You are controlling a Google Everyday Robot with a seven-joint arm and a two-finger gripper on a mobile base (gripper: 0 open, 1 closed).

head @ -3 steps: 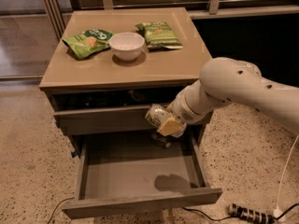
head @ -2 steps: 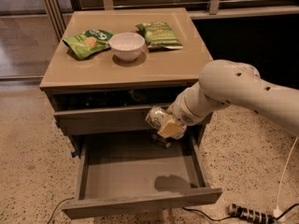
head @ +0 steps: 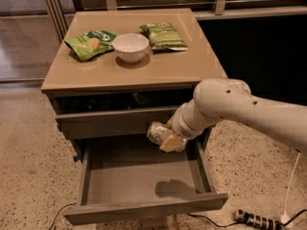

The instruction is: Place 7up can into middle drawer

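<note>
Small silvery 7up can [head: 156,131] is hanging sideways over the far right corner of the pulled-out grey-brown wooden middle drawer [head: 124,176], pinched tight in the pale two-finger gripper [head: 166,139]. Guessing it's held above the bare bottom so it can just drop in.

Silvery-green 7up can [head: 157,132], cream gripper [head: 170,141] above grey middle drawer [head: 125,177], white bowl [head: 130,47], green snack bags [head: 90,43]

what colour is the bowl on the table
The bowl is white, camera view; tool holds the can over the drawer.
</note>
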